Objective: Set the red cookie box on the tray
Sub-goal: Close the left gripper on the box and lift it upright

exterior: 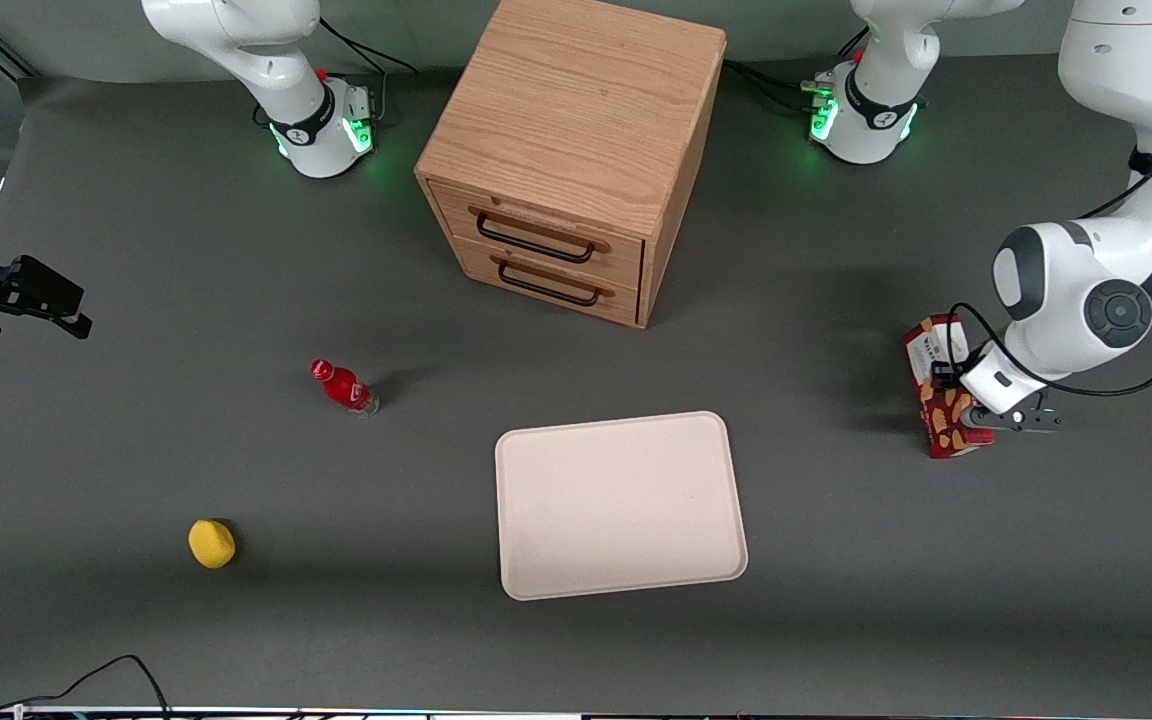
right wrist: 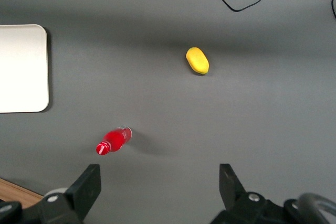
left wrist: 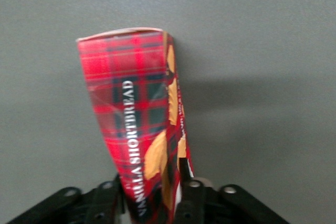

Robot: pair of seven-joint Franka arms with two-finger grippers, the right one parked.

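The red cookie box (exterior: 941, 390) is a slim dark-red plaid carton with cookie pictures, lying toward the working arm's end of the table. My left gripper (exterior: 976, 418) is around the middle of the box, shut on it. In the left wrist view the box (left wrist: 136, 124) runs away from the camera between my black fingers (left wrist: 191, 198), which press on both its sides. The cream-white tray (exterior: 620, 505) lies flat on the grey table, well apart from the box, nearer the front camera than the drawer cabinet. It also shows in the right wrist view (right wrist: 21, 69).
A wooden two-drawer cabinet (exterior: 571, 150) stands at the back middle. A small red bottle (exterior: 343, 386) and a yellow lemon-like object (exterior: 211, 543) lie toward the parked arm's end. Cables (exterior: 86, 685) run along the front edge.
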